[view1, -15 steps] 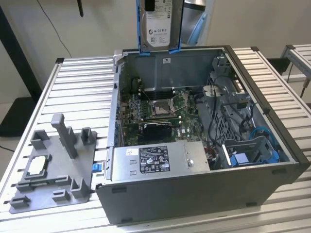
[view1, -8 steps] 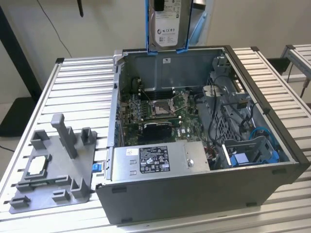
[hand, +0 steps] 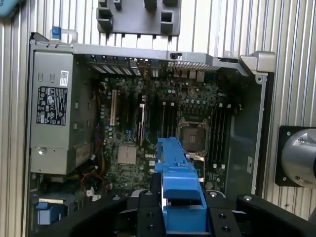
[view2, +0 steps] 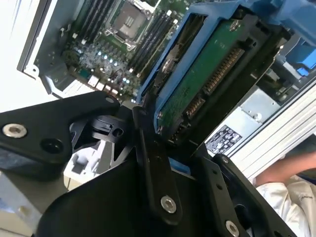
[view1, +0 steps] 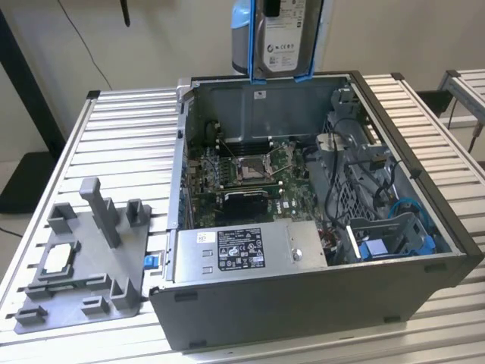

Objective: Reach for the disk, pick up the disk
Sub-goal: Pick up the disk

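I am holding the disk (view1: 282,36) clamped in my hand (view2: 170,148), hanging clear above the rear rim of the open computer case (view1: 318,303), its motherboard (view1: 250,171) lying exposed.

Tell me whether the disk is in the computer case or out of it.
Out. The disk hangs on edge above the open computer case in the exterior view, clear of its rim; in both wrist views the gripper clamps its blue bracket.

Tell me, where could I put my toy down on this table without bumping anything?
Bare slats lie on the table between the grey holder and the open computer case, and behind the holder toward the far edge. Another bare strip runs along the case on the exterior view's right. Inside the case it is crowded. The end effector holds the disk above it.
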`<state>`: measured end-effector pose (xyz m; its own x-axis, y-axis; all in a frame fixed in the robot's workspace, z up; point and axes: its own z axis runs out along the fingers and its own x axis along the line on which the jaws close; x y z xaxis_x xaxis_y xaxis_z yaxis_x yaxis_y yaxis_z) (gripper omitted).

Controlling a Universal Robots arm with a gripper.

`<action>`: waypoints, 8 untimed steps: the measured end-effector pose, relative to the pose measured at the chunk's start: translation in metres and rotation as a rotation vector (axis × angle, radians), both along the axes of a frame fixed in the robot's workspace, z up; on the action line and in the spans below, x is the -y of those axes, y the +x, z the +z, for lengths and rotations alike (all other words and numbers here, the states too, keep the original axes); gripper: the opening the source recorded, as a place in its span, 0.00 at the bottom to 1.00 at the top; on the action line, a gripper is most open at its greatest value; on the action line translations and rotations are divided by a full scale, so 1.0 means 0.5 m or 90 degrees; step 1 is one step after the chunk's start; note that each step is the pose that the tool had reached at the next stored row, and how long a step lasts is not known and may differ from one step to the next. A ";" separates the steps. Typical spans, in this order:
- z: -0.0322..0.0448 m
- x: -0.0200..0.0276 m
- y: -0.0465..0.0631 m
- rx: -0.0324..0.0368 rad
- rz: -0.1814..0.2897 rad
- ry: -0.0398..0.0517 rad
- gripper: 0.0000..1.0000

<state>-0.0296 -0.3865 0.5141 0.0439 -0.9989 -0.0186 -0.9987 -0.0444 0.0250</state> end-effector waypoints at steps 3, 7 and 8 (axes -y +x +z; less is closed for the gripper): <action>0.000 0.0001 0.027 -0.0005 0.000 0.0001 0.00; 0.000 0.0000 0.057 -0.0008 0.000 0.0001 0.00; 0.000 -0.0001 0.064 -0.0009 0.001 0.0001 0.00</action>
